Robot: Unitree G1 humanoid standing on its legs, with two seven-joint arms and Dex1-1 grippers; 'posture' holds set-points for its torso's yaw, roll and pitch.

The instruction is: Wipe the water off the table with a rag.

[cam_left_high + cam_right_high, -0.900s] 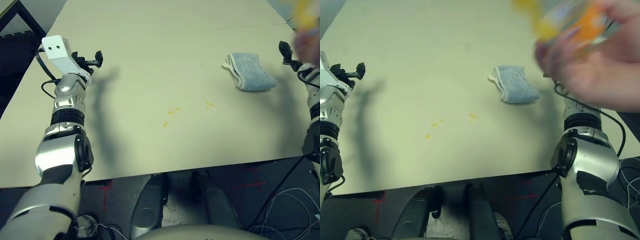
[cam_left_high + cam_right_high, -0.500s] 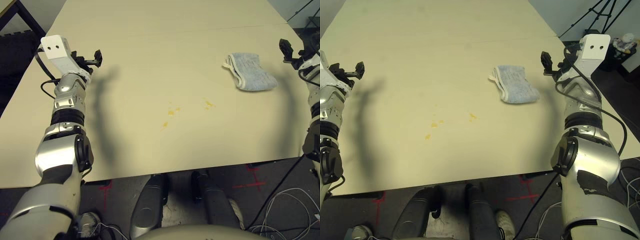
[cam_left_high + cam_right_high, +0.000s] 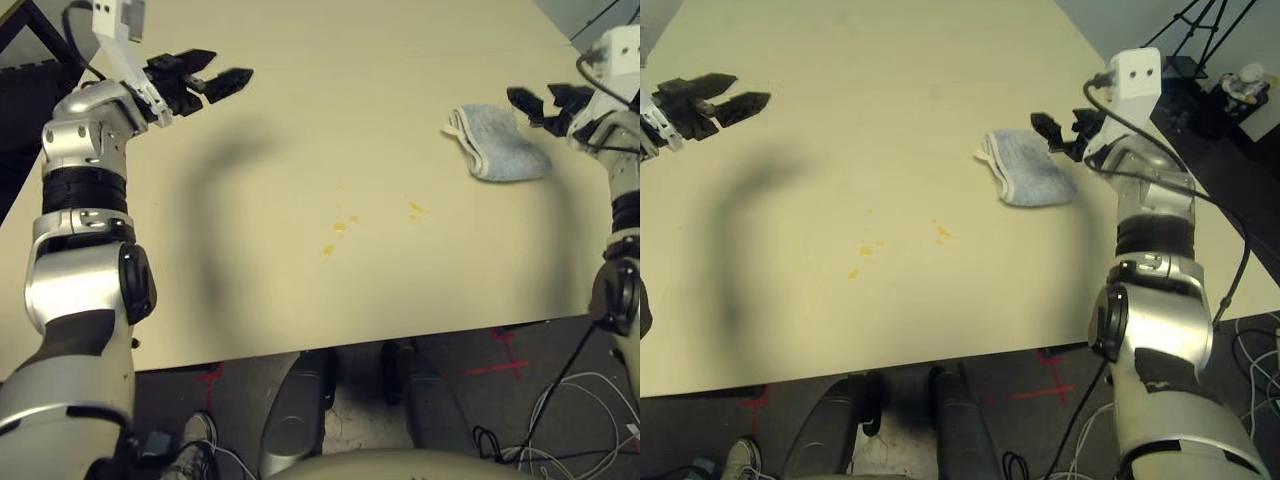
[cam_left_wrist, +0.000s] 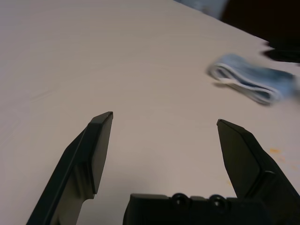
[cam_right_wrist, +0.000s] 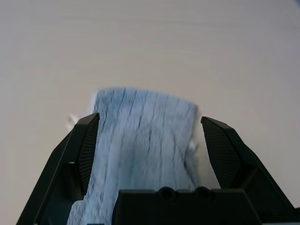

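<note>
The light blue-grey rag (image 3: 497, 143) lies folded at the table's far right. Yellowish water drops (image 3: 340, 226) and a smaller speck (image 3: 415, 208) dot the middle of the pale beige table (image 3: 300, 120). My right gripper (image 3: 1055, 125) hovers open just above the rag's right end; in the right wrist view the rag (image 5: 140, 140) sits between the spread fingers (image 5: 86, 140). My left gripper (image 3: 225, 68) is open and empty, raised over the far left of the table and pointing right. The left wrist view looks across the table to the rag (image 4: 248, 82).
The table's front edge (image 3: 350, 345) runs just ahead of my body, its right edge close past my right arm. A tripod (image 3: 1200, 20) and cables (image 3: 1240, 290) stand on the dark floor beyond the right edge. A black frame (image 3: 20, 25) sits off the left corner.
A person's hand holding something yellow-orange has left the right side. My right gripper has swung left over the rag's end. My left gripper has risen and swung rightward over the table.
</note>
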